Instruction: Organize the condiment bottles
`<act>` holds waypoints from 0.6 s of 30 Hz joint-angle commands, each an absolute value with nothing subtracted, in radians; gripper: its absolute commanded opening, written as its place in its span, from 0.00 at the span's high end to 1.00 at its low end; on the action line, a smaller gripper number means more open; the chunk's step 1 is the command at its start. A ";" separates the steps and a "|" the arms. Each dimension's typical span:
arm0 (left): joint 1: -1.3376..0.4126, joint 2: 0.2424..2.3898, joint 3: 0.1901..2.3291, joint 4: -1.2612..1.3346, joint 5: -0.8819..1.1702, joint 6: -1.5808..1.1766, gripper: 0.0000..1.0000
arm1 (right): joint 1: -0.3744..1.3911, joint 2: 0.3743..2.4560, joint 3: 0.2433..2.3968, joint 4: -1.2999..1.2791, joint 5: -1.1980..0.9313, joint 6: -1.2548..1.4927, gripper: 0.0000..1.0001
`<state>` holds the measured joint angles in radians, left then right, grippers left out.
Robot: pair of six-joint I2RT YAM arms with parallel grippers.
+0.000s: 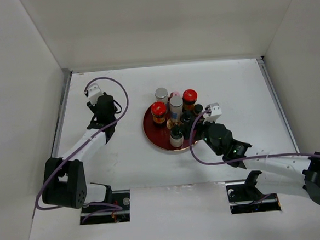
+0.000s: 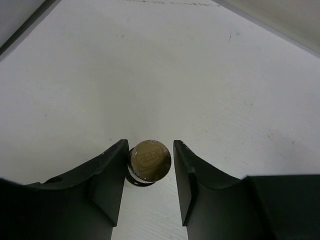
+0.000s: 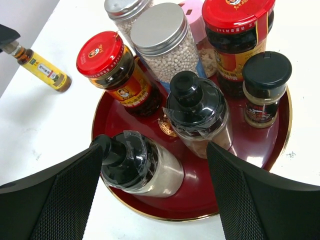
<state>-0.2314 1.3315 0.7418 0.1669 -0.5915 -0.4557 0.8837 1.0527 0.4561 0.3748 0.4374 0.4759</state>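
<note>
A small yellow-labelled condiment bottle (image 3: 42,67) stands on the white table left of the dark red plate (image 1: 152,136). Its gold cap (image 2: 150,160) sits between the jaws of my left gripper (image 2: 150,146): the left finger touches it and a sliver of table shows before the right finger. Several other condiment bottles crowd the plate: two red-lidded jars (image 3: 107,65) (image 3: 237,30), two silver-capped ones (image 3: 165,45) and black-capped ones (image 3: 197,112) (image 3: 132,162). My right gripper (image 3: 155,147) hangs open over the plate's near rim, holding nothing.
White walls close the table in on the left, right and far sides. Two cut-outs (image 1: 105,203) (image 1: 253,196) hold the arm bases at the near edge. Purple cables loop off both wrists. A small black-capped jar (image 3: 265,85) stands at the plate's right edge.
</note>
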 commanded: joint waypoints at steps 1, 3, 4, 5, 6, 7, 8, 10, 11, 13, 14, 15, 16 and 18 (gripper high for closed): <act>-0.232 1.319 0.756 0.221 -0.597 -0.445 0.68 | 0.886 1.054 0.483 0.430 0.442 0.479 0.12; -0.237 1.309 0.753 0.221 -0.598 -0.445 0.70 | 0.886 1.054 0.482 0.430 0.442 0.479 0.12; -0.242 1.298 0.750 0.219 -0.601 -0.445 0.71 | 0.886 1.052 0.482 0.430 0.442 0.479 0.12; -0.251 1.287 0.749 0.215 -0.604 -0.445 0.72 | 0.886 1.052 0.482 0.430 0.442 0.479 0.12; -0.261 1.272 0.749 0.210 -0.607 -0.443 0.73 | 0.886 1.051 0.482 0.430 0.442 0.479 0.12; -0.272 1.260 0.749 0.206 -0.607 -0.442 0.73 | 0.886 1.049 0.482 0.430 0.442 0.479 0.12; -0.292 1.238 0.750 0.196 -0.607 -0.440 0.74 | 0.886 1.049 0.480 0.430 0.442 0.479 0.12; -0.343 1.200 0.756 0.170 -0.610 -0.436 0.74 | 0.886 1.046 0.480 0.430 0.443 0.479 0.12; -0.370 1.180 0.758 0.157 -0.615 -0.431 0.74 | 0.886 1.046 0.480 0.430 0.445 0.479 0.12; -0.432 1.137 0.762 0.129 -0.635 -0.417 0.75 | 0.886 1.045 0.479 0.430 0.445 0.479 0.12; -0.470 1.111 0.765 0.112 -0.649 -0.410 0.75 | 0.886 1.042 0.477 0.430 0.446 0.479 0.12; -0.494 1.098 0.768 0.101 -0.656 -0.403 0.75 | 0.886 1.040 0.477 0.430 0.446 0.479 0.12; -0.525 1.085 0.775 0.089 -0.663 -0.396 0.75 | 0.886 1.039 0.476 0.430 0.448 0.480 0.12; -0.579 1.062 0.781 0.074 -0.678 -0.382 0.75 | 0.884 1.037 0.474 0.430 0.448 0.482 0.12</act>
<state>-0.5327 1.1172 0.7399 0.0551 -0.6250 -0.4156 0.8833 1.0550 0.4561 0.3752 0.4374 0.4755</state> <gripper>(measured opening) 0.329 0.878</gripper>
